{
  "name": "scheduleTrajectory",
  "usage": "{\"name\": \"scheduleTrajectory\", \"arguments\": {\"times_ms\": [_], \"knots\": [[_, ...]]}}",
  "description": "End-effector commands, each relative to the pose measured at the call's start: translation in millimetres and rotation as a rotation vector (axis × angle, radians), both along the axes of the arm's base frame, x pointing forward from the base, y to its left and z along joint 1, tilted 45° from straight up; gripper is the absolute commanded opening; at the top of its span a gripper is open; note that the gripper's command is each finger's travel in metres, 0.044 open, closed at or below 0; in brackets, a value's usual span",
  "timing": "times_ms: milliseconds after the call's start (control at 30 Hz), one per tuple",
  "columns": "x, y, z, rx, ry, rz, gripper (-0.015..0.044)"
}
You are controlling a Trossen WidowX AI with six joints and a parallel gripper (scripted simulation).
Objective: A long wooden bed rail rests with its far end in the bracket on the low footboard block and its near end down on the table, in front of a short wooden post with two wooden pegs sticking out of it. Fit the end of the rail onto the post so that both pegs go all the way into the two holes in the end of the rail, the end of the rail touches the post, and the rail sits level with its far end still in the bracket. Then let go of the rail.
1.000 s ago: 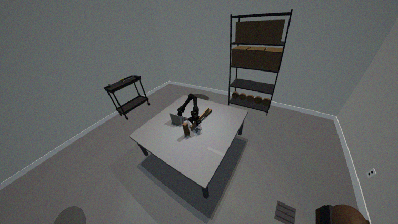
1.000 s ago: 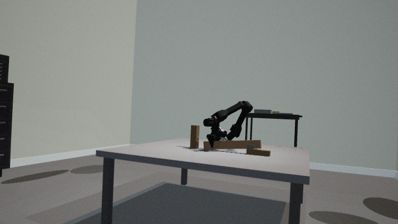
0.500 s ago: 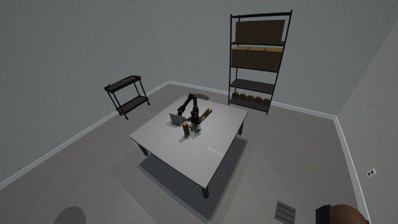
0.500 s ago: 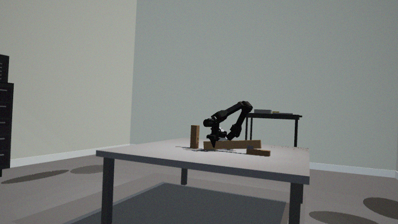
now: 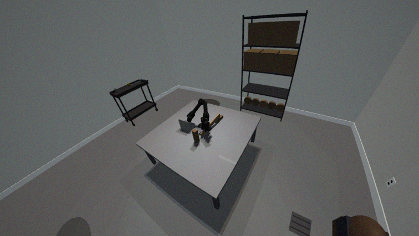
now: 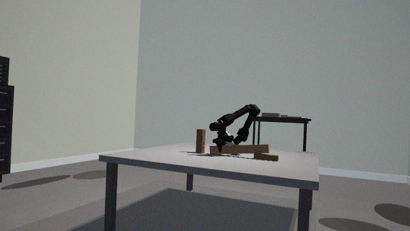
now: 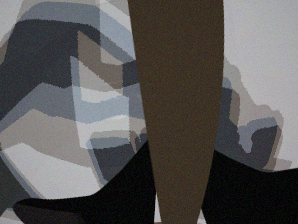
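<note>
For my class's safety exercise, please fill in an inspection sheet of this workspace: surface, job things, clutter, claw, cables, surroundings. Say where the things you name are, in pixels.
Surface: pale table (image 5: 175, 155) (image 6: 160, 153), dark legs.
Job things: bed rail (image 6: 243, 148) (image 7: 182, 90) slopes down toward the wooden post (image 5: 195, 136) (image 6: 200, 141), with a gap between them; its far end is at the footboard block (image 5: 221, 117) (image 6: 267, 156).
Clutter: a grey panel near the arm base, and a small grey piece by the rail and block.
Claw: the claw (image 5: 204, 131) (image 6: 220, 150) (image 7: 168, 141) is shut on the rail near its post end.
Cables: nothing seen.
Surroundings: shelf rack (image 5: 241, 58) with boxes, cart (image 5: 117, 94) (image 6: 282, 120), wall socket (image 5: 391, 182).
</note>
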State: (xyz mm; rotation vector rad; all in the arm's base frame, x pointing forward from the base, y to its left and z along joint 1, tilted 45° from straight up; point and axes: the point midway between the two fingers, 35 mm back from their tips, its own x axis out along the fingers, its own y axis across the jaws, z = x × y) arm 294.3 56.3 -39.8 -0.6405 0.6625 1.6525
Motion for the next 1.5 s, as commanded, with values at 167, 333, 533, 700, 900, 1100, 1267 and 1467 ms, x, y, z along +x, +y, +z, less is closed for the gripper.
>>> {"name": "scheduleTrajectory", "arguments": {"times_ms": [167, 333, 533, 700, 900, 1100, 1267, 1467], "knots": [[0, -2, 2, 0.002, 0.002, -0.003, 0.0000], [1, -3, 3, 0.002, 0.002, -0.003, 0.0000], [3, -5, 6, 0.002, 0.002, -0.003, 0.0000], [4, -7, 7, 0.002, 0.002, -0.003, 0.0000], [5, -9, 9, 0.002, 0.002, -0.003, 0.0000], [6, -11, 11, 0.002, 0.002, -0.003, 0.0000], [7, -12, 13, 0.002, 0.002, -0.003, 0.0000], [8, -15, 15, 0.001, 0.002, -0.003, 0.0000]]}}
